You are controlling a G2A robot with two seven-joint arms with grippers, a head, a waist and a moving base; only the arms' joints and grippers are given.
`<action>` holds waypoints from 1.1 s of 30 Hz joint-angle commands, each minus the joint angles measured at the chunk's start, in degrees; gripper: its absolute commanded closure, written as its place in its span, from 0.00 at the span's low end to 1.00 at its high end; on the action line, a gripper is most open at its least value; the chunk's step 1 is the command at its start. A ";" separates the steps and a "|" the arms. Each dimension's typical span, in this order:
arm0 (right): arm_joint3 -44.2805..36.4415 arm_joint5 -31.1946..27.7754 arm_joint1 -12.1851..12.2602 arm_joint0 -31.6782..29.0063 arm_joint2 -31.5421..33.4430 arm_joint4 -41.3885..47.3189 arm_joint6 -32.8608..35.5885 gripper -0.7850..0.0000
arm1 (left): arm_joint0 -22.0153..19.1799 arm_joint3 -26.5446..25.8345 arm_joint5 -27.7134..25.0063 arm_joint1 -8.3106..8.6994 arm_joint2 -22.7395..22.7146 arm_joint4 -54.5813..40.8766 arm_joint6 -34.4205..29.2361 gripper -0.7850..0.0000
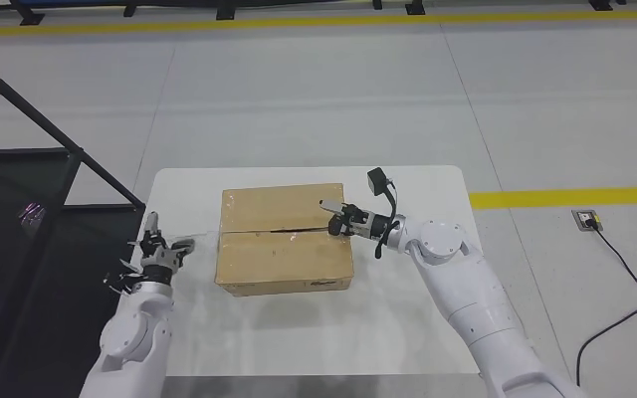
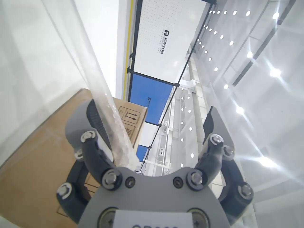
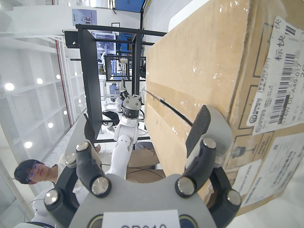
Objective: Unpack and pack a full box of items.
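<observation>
A brown cardboard box (image 1: 284,239) stands mid-table with its top flaps down and a dark slit along the seam (image 3: 171,106). Printed labels cover its end face (image 3: 275,96). My right gripper (image 1: 333,216) is open at the box's right end; one finger (image 3: 199,129) lies over the top edge close to the seam, the other is raised in the air above the box. My left gripper (image 1: 151,242) sits left of the box, pointing up, open. A strip of clear tape (image 2: 106,110) clings to one left finger (image 2: 95,119) and stretches away toward the box (image 2: 47,143).
The white table (image 1: 398,308) has bare surface in front of and right of the box. A black metal frame (image 1: 45,189) stands just off the table's left edge. A yellow floor line (image 1: 547,197) runs to the right.
</observation>
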 commanded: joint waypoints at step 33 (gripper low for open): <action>-12.45 0.74 1.28 -5.79 1.50 0.74 -1.03 0.00 | 2.86 -17.34 -2.09 -1.71 7.32 20.44 9.77 0.00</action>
